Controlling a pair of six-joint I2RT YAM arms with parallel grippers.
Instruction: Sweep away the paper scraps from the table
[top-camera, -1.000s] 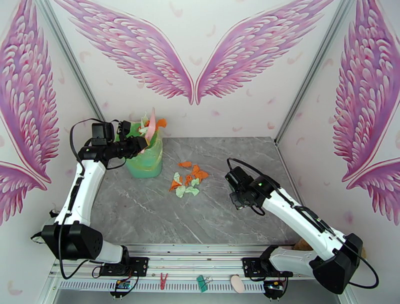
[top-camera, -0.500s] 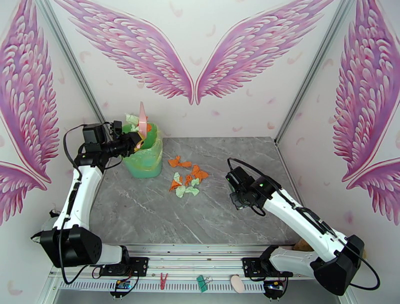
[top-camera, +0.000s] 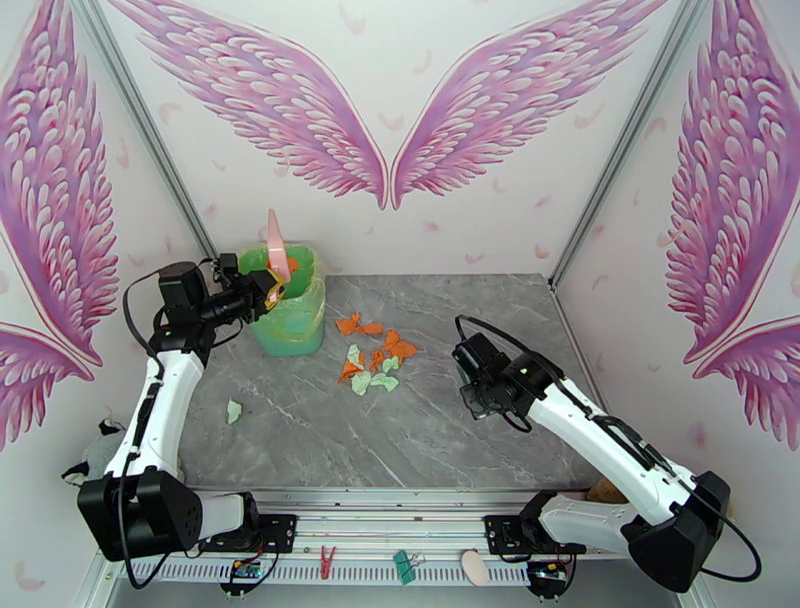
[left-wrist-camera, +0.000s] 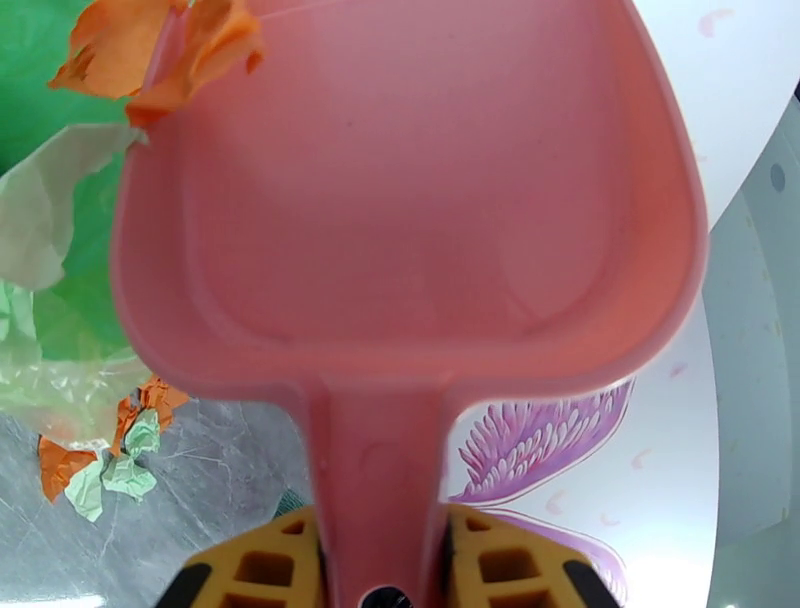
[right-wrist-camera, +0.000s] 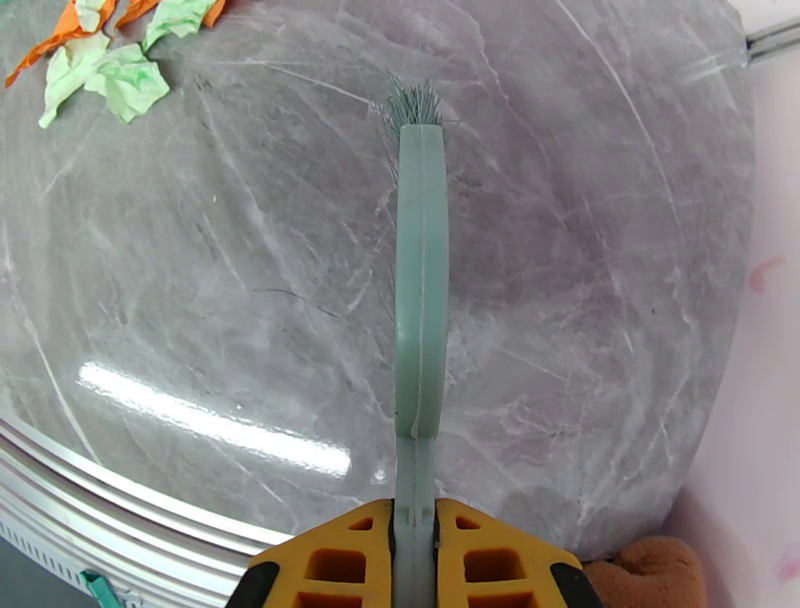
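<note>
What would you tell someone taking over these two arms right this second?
Left gripper: shut on the pink dustpan handle, pan tipped up over the green bin, orange scraps at its lip.
Right gripper: shut on the green brush, over the table.
Done: some scraps are in the bin.
Left: the pile of paper scraps mid-table, plus one mint scrap near the left arm.

Grey marble table (top-camera: 450, 430) with pale veins; mint green and orange paper scraps (top-camera: 372, 362). Pink dustpan (left-wrist-camera: 400, 200), pale green brush (right-wrist-camera: 420, 300), green bin (top-camera: 295, 325). Pink wings (top-camera: 290, 110) on white walls (top-camera: 400, 235).
</note>
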